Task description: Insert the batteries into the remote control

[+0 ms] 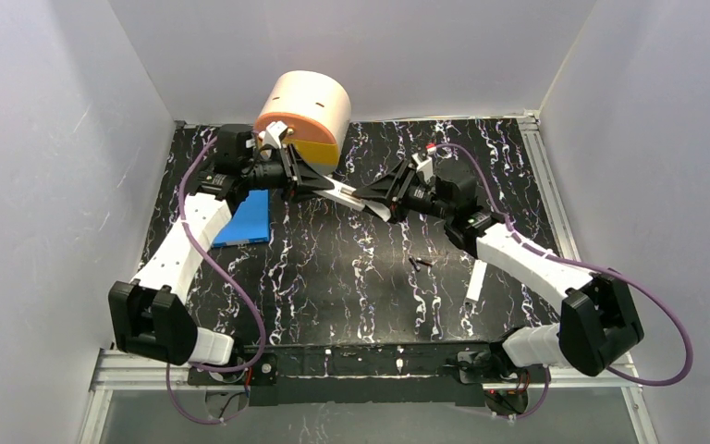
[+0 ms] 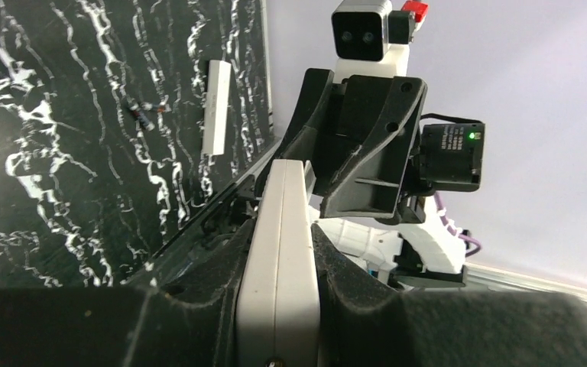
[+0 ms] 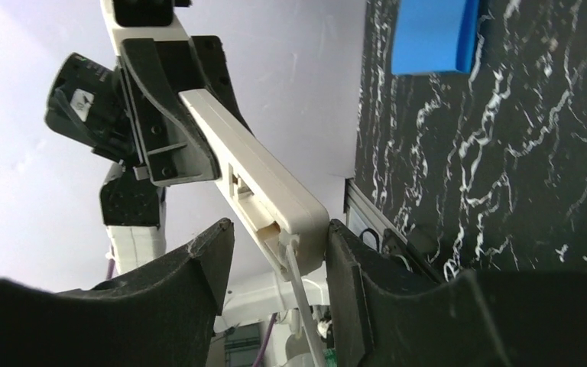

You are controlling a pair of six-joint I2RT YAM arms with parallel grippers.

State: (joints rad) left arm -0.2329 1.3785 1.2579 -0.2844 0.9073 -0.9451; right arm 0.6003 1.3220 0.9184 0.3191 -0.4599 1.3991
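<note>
Batteries [image 1: 419, 263], two small dark cylinders, lie close together on the black marbled counter [image 1: 333, 287], in its near half and towards the right arm's side. Just to their right, apart from them, lies a plain white bar [image 1: 475, 282], pointing roughly from near to far.

Farther in, above the middle of the counter, the two arms meet. The remote control [image 1: 344, 194] is held off the surface as a bridge between them, its long axis running left to right. The left pincer [image 1: 325, 187] is clamped on one end: in the left wrist view both fingers [image 2: 367, 306] press against the long sides of the white body, which stands on edge between them. The right pincer [image 1: 370, 200] straddles the opposite end with its jaws partly open. In the right wrist view one finger [image 3: 351, 260] meets the corner of the handset, while a gap shows between the other finger and the body. A recess is visible in the remote near this end, and a thin pale strip hangs down from it between the fingers; what the strip is cannot be told.

Beyond and to the left, beside the left forearm, a flat blue piece [image 1: 248, 220] rests on the counter. Farthest back, against the rear wall, stands a broad cylinder [image 1: 307, 109], pale on top with an orange and yellow band below.
</note>
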